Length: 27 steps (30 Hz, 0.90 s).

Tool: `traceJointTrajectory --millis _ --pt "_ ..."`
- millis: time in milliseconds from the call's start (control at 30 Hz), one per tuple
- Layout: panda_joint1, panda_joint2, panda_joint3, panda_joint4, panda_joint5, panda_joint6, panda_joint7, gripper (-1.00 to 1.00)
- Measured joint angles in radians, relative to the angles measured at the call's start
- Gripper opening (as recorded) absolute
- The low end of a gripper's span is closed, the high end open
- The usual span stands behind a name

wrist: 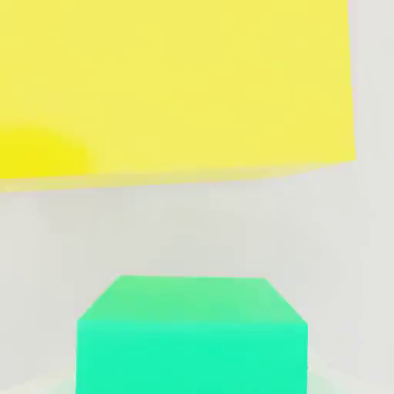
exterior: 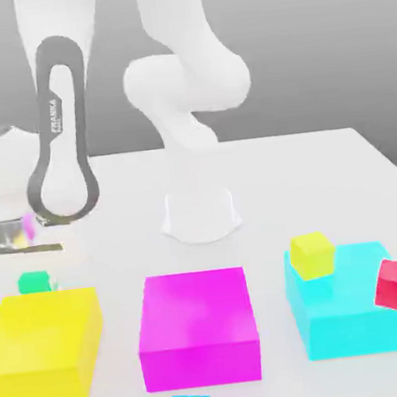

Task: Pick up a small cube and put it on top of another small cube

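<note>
White tabletop (exterior: 321,179): hand open above small green cube (wrist: 192,335), beside yellow block (exterior: 45,345).

Legible markings, one item: I read the brand word "FRANKA" in dark capitals, running vertically along the white arm link (exterior: 58,135) at the exterior view's left. I can read nothing on the coloured blocks.

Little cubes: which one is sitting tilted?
The small red cube. It leans crooked on the big cyan block, while the small yellow cube there sits flat.
</note>
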Motion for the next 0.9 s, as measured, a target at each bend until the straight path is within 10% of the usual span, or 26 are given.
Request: traceJointTrajectory --millis 200,767,800,900 --pt "0.076 -0.102 -0.064 0.011 -0.199 -0.056 0.156 -1.0" --pt "0.505 0.168 0.284 0.439 -0.162 -0.261 0.635 -1.0" --pt "0.497 0.196 0.296 0.442 -0.147 -0.237 0.625 1.0" --pt "0.497 0.196 0.296 0.442 -0.147 -0.237 0.625 1.0"
